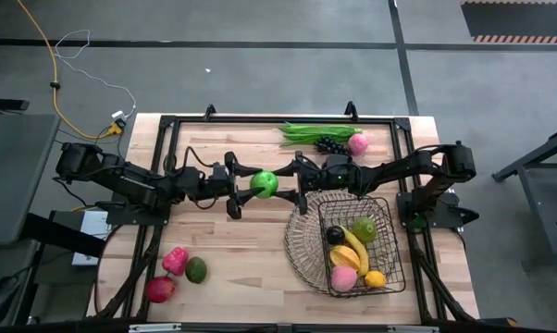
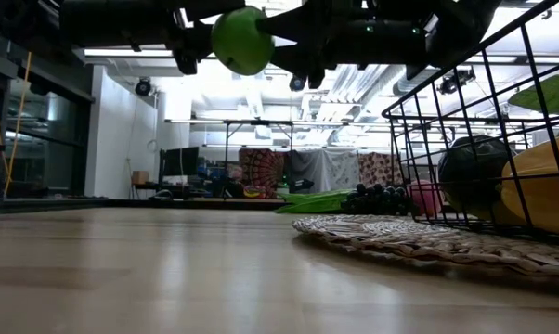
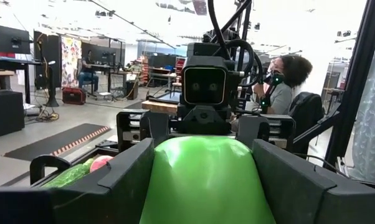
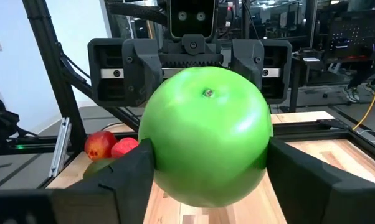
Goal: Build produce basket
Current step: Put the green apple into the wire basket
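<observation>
Passing the round glossy green apple (image 1: pixel 264 183) mid-air above the wooden bench (image 1: pixel 232 254), the left gripper (image 1: pixel 244 185) clamps it while the right gripper (image 1: pixel 286 181) closes around it — next the left should let go, freeing the right to carry it to the dark wire basket (image 1: pixel 302 245).

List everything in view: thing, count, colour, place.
green apple: one, green, midair over table centre
basket: one, dark wire, table's right side
banana: one, yellow, in basket
lemon: one, yellow, in basket
peaches: two, pink, one in basket, one by grapes
green beans: one bundle, green, by grapes
grapes: one bunch, dark, table's far edge
avocado: one, green, left corner
red apple, pepper: one each, reddish, by avocado
people: at least two, beyond table
left gripper, right gripper: dark, both on green apple
</observation>
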Available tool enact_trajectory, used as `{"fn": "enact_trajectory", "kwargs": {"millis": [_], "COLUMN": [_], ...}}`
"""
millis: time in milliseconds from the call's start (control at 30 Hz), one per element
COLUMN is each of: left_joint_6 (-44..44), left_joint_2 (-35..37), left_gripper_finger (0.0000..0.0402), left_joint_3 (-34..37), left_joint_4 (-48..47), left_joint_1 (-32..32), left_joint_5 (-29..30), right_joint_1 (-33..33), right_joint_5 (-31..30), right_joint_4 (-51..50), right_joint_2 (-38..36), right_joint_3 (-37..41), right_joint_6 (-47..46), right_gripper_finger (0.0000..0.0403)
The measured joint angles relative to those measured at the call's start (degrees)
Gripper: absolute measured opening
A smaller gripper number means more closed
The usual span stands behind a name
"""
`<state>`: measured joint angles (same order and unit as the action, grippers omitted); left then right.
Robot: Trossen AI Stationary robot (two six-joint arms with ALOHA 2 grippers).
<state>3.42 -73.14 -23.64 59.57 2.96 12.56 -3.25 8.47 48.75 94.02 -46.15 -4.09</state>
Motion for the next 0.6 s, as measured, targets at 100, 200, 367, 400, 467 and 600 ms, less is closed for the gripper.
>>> {"fn": "enact_trajectory", "kwargs": {"millis": [100,200,367,400,467,600], "left_joint_6": [-1.1,-2.01,-2.12,-2.12,-2.14,-2.14], "left_joint_2": [0.01,0.02,0.91,1.56,3.55,10.53], "left_gripper_finger": [0.0268,0.0284,0.0309,0.0313,0.032,0.0325], "left_joint_3": [0.0,-0.02,-0.02,-0.02,-0.02,-0.04], "left_joint_4": [-0.24,-1.64,-5.72,-7.19,-10.7,-20.17], "left_joint_1": [0.0,0.0,0.0,0.04,0.02,0.02], "left_joint_5": [0.04,0.06,0.06,0.11,0.58,0.78], "right_joint_1": [0.0,-0.13,-0.24,-0.24,-0.24,-0.11], "right_joint_5": [-0.04,-0.29,-3.4,-4.11,-5.02,-5.24], "right_joint_4": [-0.41,-3.1,-12.45,-14.27,-18.19,-21.54], "right_joint_2": [0.0,-0.47,-4.53,-5.53,-7.77,-11.89], "right_joint_3": [0.0,0.0,0.05,0.07,0.13,2.37], "right_joint_6": [0.01,1.43,4.96,5.67,7.1,9.22], "right_gripper_finger": [0.0251,0.0251,0.0251,0.0251,0.0251,0.025]}}
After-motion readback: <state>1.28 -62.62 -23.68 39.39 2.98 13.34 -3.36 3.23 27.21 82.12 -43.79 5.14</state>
